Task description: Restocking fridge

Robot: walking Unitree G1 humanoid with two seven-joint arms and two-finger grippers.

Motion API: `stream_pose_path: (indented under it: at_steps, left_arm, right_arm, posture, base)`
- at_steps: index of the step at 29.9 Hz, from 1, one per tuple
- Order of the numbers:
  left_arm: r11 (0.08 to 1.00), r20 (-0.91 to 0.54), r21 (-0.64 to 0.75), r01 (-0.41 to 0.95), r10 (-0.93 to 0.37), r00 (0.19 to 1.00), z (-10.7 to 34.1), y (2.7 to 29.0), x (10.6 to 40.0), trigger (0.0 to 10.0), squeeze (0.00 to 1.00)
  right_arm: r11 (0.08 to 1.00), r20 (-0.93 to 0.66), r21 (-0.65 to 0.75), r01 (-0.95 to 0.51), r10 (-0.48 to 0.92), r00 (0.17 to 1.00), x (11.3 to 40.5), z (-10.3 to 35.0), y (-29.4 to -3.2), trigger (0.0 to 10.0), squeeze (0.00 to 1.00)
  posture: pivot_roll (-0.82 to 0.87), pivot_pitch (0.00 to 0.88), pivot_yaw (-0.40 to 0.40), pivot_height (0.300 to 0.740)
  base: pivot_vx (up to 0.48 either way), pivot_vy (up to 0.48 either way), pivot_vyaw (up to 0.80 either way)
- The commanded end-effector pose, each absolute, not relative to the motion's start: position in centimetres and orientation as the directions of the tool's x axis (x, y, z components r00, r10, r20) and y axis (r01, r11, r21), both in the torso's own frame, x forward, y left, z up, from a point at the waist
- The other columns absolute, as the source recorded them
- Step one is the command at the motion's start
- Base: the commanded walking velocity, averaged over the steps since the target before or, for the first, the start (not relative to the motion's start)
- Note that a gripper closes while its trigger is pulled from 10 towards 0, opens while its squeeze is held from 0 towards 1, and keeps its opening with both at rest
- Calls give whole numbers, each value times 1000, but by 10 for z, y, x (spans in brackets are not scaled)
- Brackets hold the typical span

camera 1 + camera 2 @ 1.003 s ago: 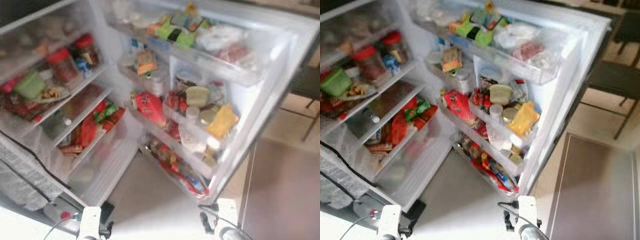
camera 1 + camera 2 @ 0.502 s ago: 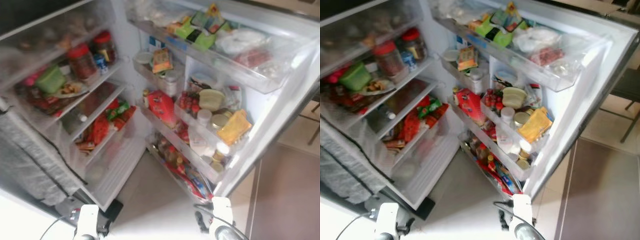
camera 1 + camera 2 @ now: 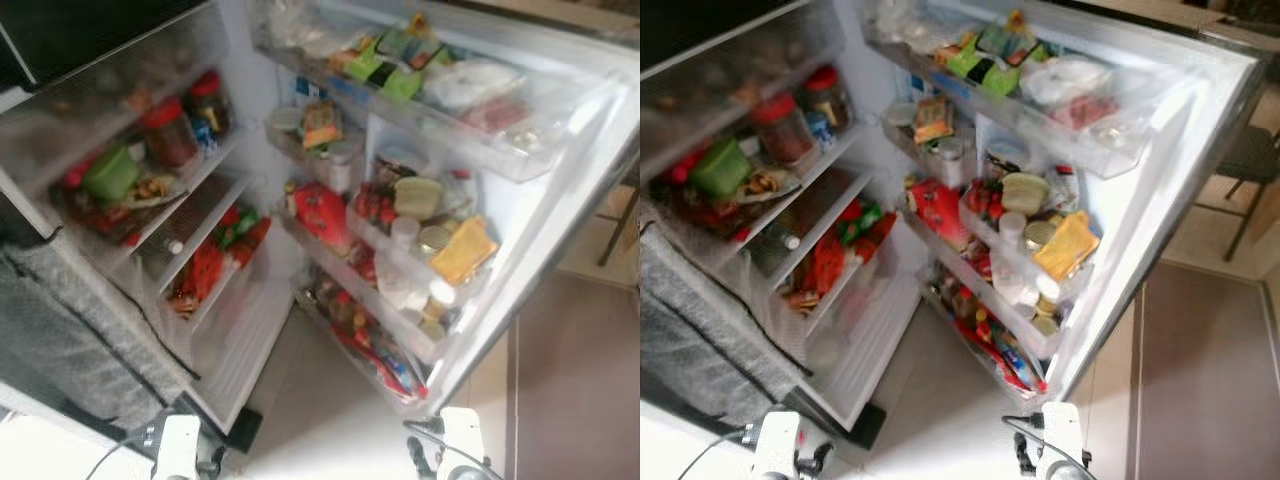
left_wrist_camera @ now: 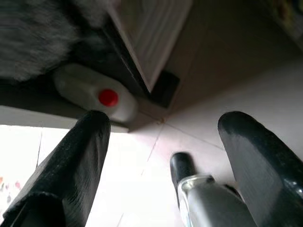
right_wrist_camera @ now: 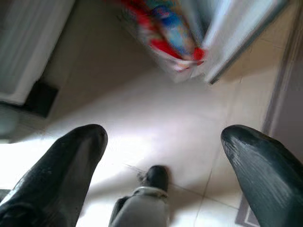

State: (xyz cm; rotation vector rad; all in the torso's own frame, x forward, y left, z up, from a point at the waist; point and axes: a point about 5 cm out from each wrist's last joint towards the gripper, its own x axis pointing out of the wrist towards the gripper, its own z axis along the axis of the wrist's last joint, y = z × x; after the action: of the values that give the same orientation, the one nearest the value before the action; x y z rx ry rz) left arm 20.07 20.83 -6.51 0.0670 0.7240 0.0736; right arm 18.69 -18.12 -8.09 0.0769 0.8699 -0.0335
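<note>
The fridge (image 3: pixel 250 330) stands open before me. Its inner shelves (image 3: pixel 190 190) hold two red-lidded jars (image 3: pixel 165 130), a green tub (image 3: pixel 110 172) and red packets (image 3: pixel 205 265). The door (image 3: pixel 560 200) swings out to the right, and its racks are packed with a red packet (image 3: pixel 322 215), a yellow pack (image 3: pixel 460 250), jars and bottles. Both arms hang low near the floor tiles. My left gripper (image 4: pixel 165 127) is open with nothing between its fingers, and so is my right gripper (image 5: pixel 163 137).
A grey quilted cover (image 3: pixel 70 330) hangs at the fridge's left. A white jug with a red cap (image 4: pixel 94 94) lies on the floor by the fridge's base. A chair (image 3: pixel 1240 160) stands beyond the door. A brown surface (image 3: pixel 580 380) lies at the right.
The whole picture has shifted as the camera moved, so the fridge body sits more to the right. Nothing in the fridge has moved, and both grippers hang as before.
</note>
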Motion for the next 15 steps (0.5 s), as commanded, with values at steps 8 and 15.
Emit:
stream_pose_path:
  at_steps: [8, 15]
  left_arm:
    - [994, -697, 106, -40, 103, 710, -72, 214, 186, 10000, 0]
    - [993, -697, 110, -33, 101, 710, -72, 215, 187, 10000, 0]
  right_arm:
    - [996, -767, 69, 62, 13, 641, 183, -83, -177, 10000, 0]
    - [971, -766, 39, 236, -123, 631, 178, -84, -188, 10000, 0]
  posture:
    - [-54, 67, 51, 740]
    - [-63, 65, 56, 740]
  base:
    - [0, 0, 0]
    - [0, 0, 0]
